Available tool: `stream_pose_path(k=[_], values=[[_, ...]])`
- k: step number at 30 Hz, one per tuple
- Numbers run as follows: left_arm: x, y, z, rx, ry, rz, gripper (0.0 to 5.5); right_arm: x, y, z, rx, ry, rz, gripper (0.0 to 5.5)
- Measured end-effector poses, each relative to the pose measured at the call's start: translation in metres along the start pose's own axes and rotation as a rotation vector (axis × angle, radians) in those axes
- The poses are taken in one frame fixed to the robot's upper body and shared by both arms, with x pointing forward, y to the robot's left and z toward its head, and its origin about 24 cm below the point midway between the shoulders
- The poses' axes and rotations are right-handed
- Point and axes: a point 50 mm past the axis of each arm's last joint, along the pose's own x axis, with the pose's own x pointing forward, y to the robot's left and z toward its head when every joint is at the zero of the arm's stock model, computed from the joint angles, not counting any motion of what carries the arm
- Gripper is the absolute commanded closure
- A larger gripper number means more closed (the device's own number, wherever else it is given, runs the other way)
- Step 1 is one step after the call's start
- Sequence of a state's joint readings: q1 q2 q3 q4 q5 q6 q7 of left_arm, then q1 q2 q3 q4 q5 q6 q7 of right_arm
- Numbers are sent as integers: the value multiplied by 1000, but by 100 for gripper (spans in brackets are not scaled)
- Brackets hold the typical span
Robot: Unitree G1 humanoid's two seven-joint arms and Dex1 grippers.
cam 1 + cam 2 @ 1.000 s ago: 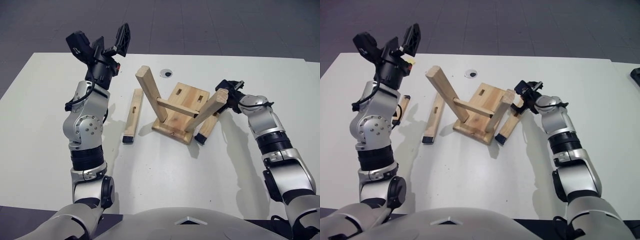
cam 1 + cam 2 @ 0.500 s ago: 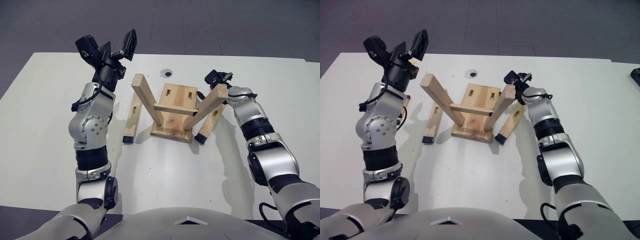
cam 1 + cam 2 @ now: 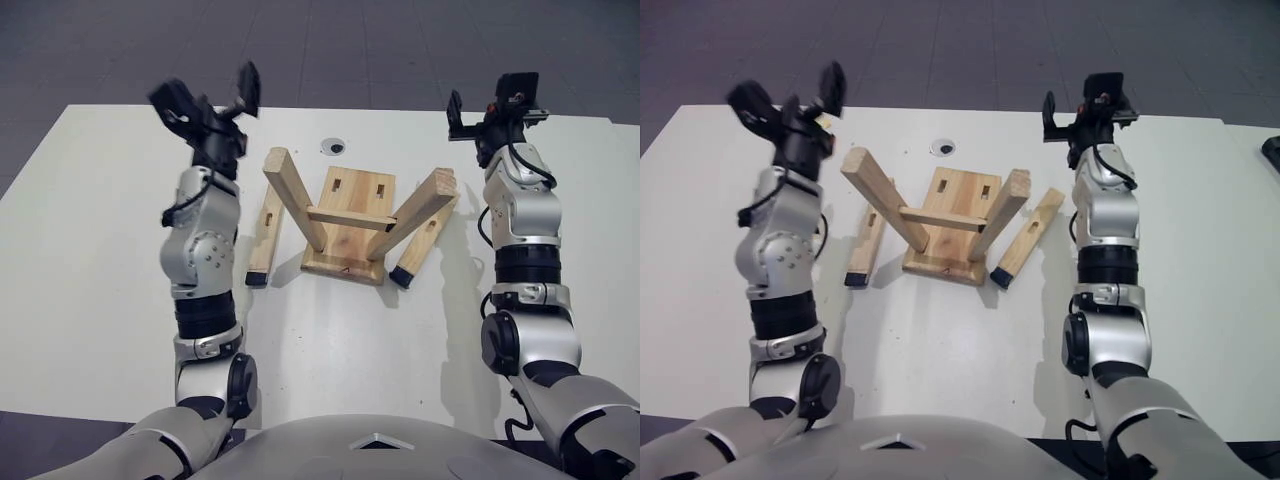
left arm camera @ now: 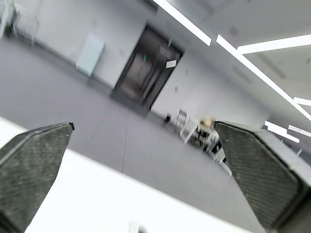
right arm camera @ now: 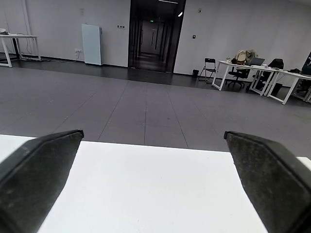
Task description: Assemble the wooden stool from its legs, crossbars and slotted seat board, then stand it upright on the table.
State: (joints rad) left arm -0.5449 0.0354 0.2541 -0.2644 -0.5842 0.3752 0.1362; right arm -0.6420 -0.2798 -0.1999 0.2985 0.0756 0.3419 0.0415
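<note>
— Head view?
— Half-built stool (image 3: 350,217) lies seat-down mid-table (image 3: 90,260); a loose leg (image 3: 266,230) at its nine, a second leg (image 3: 420,243) at three. Left gripper (image 3: 206,90), blurred, gapes at ten; right gripper (image 3: 488,102) gapes at two.
— Wrist views?
— Left fingers (image 4: 34,170) sharp, spread, cut off. Right fingers (image 5: 34,174) spread too, bases cropped.

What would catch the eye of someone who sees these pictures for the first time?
The half-built stool in the middle of the white table: its seat board lies flat, and two legs joined by a crossbar stick up from it at a slant. The left gripper and the right gripper are open, high over the table's far side. One loose leg lies left of the stool, another right.
</note>
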Motion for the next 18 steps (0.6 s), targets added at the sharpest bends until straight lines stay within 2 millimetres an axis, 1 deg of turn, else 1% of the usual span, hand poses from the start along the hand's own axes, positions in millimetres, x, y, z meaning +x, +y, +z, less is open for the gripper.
stream_pose_path(k=[2, 3, 4, 5, 6, 8, 9, 12, 18], values=[[4, -22, 24, -4, -88, -109, 12, -4, -3, -4, 9, 18, -11, 10], [5, -33, 29, -9, -94, -172, 12, -6, -5, -5, 16, 27, -21, 10], [4, -39, 28, -7, -80, -210, 12, -7, -7, -6, 23, 31, -32, 10], [2, -44, 21, 3, -31, -248, 12, -8, -9, -5, 29, 32, -42, 10], [-1, -48, 9, 17, 44, -278, 12, -9, -10, -3, 35, 28, -49, 10], [-17, -44, -29, 51, 236, -297, 12, -10, -10, -1, 38, 25, -52, 10], [-22, -43, -32, 79, 254, -321, 12, -11, -12, -1, 38, 28, -59, 10], [-24, -44, -33, 129, 240, -357, 12, -13, -10, 2, 36, 26, -48, 10], [-19, -47, -40, 103, 197, -359, 12, -14, -8, -1, 35, 43, -21, 10]])
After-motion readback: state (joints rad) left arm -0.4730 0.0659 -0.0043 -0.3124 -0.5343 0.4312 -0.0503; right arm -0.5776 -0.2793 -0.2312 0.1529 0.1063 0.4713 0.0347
